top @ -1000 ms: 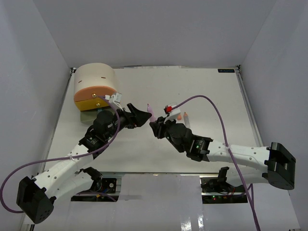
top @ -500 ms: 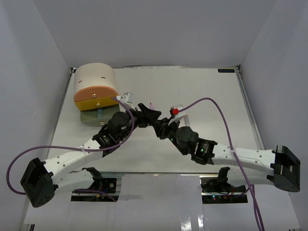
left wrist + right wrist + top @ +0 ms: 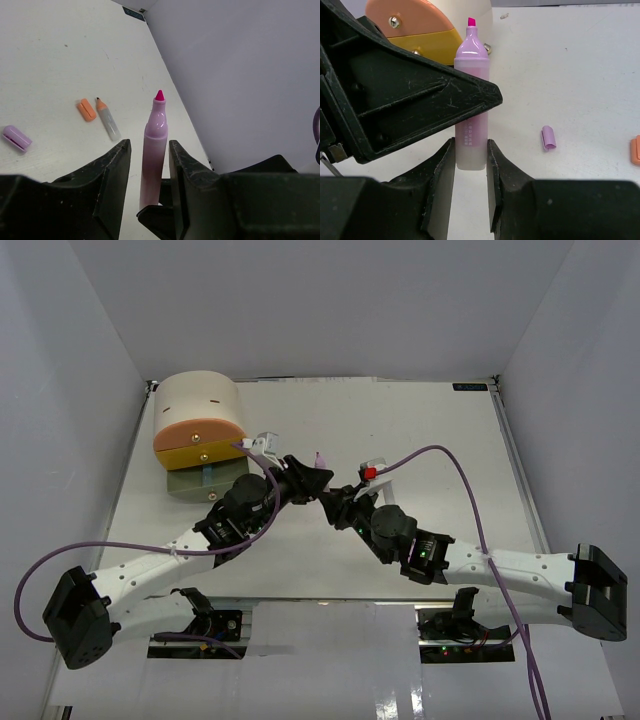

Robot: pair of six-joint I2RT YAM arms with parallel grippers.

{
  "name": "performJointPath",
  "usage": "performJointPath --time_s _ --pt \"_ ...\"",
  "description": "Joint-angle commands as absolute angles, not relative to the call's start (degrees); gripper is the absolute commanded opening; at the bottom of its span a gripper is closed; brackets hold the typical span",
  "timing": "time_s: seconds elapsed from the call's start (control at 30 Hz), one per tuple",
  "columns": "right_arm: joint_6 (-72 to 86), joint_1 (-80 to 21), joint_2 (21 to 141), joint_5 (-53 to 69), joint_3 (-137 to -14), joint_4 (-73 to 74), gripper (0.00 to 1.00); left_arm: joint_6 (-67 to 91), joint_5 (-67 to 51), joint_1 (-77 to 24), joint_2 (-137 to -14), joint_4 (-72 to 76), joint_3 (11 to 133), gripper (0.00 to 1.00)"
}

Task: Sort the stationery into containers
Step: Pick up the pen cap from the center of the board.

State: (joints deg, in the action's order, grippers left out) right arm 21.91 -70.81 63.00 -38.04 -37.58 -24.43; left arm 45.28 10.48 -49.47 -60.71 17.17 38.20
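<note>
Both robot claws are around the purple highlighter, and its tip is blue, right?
Not quite. The tip of the purple highlighter is pink, not blue. The left wrist view shows it clearly. The rest is right: the left claw and the right claw are both around it.

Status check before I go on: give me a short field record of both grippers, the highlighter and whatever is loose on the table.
item in play: pink highlighter, uncapped, pink tip exposed
right gripper: shut on the highlighter's lower body
left gripper: fingers on both sides of the highlighter's upper body; firm grip not confirmed
loose on table: grey pen, orange piece, purple piece, all lying flat
cabinet: far left corner, peach drawer above yellow drawer
</note>
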Motion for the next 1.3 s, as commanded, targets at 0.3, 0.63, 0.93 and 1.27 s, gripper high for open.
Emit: performJointPath --time_s 0.3,0.63,0.93,1.27 --pt "21.2 -71.2 61.7 -38.7 -37.4 -29.1 0.08 44.5 9.8 -50.5 -62.5 20.4 37.1 0.51" --pt "21.5 -71.3 61.7 -38.9 -37.0 -27.7 0.12 41.1 11.6 -50.6 -60.2 21.4 35.7 0.14" --pt "24.1 -71.3 61.8 -36.7 -36.9 -22.7 0.53 36.4 11.8 -50.6 -58.6 21.4 35.1 0.1" --pt "26.5 -70.7 58.3 -33.7 -33.4 -10.2 0.95 25.1 11.7 -44.6 -53.4 14.5 36.0 0.09"
